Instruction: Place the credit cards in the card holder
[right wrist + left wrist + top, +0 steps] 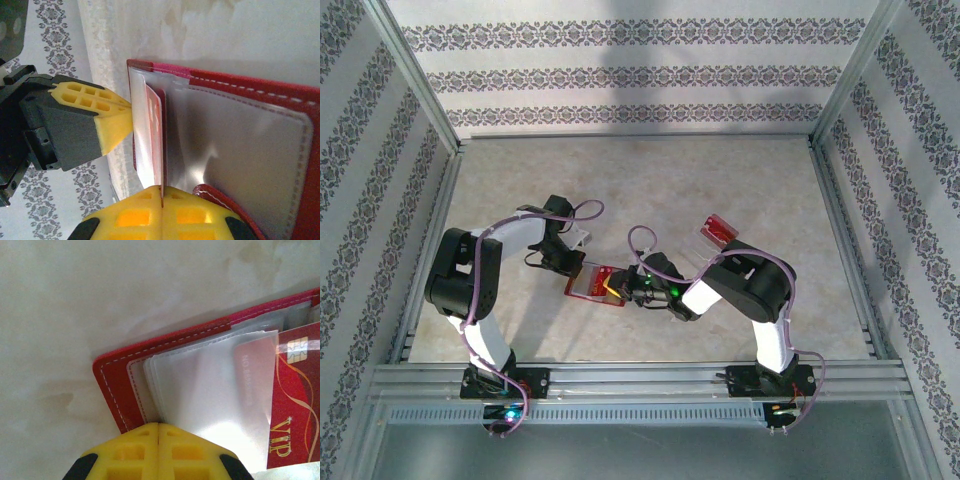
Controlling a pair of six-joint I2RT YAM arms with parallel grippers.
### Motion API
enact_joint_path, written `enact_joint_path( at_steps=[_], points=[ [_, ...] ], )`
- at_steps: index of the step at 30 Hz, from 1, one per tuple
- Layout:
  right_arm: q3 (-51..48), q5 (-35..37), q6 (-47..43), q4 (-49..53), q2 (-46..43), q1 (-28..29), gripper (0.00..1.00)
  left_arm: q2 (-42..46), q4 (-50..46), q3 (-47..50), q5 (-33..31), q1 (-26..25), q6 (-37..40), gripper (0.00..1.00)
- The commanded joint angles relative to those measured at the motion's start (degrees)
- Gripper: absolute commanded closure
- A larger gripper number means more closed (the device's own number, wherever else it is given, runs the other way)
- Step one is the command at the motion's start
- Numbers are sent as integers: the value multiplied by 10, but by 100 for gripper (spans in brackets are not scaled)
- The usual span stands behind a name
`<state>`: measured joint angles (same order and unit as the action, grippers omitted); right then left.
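- Currently: card holder (590, 283) open mid-table, left gripper (158, 426) pinching its clear sleeve (210, 395).
- Right gripper (162, 190) pinching credit card (157, 120) edge-on at sleeve mouth.
- Risk: card catches sleeve lip, slips in grip.

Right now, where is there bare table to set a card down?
Free: the far table behind the card holder, and the near strip between the arm bases. Crowded: the centre, where left gripper and right gripper meet.
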<state>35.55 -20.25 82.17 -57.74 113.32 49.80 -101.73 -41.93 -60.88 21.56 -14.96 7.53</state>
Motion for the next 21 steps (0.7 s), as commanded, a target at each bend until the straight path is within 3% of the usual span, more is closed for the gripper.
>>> enact_joint_path(
  at_steps=[1, 7, 10, 21],
  points=[
    [6, 21, -4, 70, 7, 12, 100, -3, -1, 14, -10, -13, 9, 97],
    [26, 22, -21, 122, -7, 18, 100, -5, -4, 10, -10, -13, 8, 97],
    [37, 19, -30, 147, -12, 20, 92, -5, -1, 12, -6, -13, 7, 97],
    [61, 37, -65, 268, -57, 24, 81, 4, -3, 11, -10, -13, 5, 97]
  ],
)
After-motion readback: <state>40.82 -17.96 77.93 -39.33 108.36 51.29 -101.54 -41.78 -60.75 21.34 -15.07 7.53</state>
